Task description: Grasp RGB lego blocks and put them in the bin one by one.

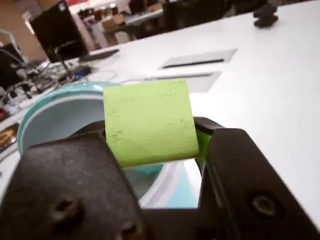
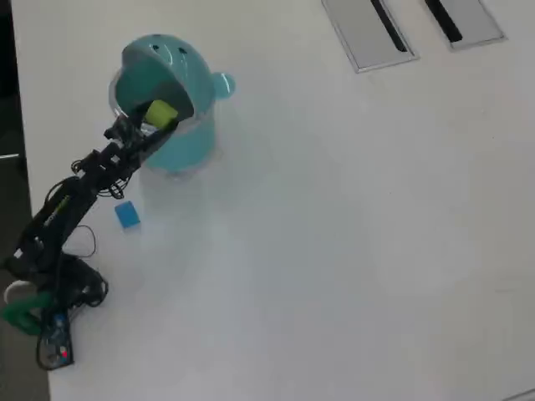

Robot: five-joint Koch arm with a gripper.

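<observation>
My gripper [image 1: 152, 137] is shut on the yellow-green block [image 1: 149, 121] and holds it over the open mouth of the teal bin [image 1: 47, 102]. In the overhead view the gripper [image 2: 155, 119] with the yellow-green block [image 2: 160, 113] is above the bin [image 2: 188, 138], whose domed lid [image 2: 163, 57] is flipped back. The blue block [image 2: 127, 215] lies on the white table beside the arm, below the bin in that view. The red block is out of view.
Two grey cable hatches [image 2: 368, 33] sit in the white table [image 2: 351, 234] at the top right of the overhead view. The arm's base [image 2: 46, 309] stands at the table's left edge. A dark object [image 1: 265, 15] sits far off in the wrist view.
</observation>
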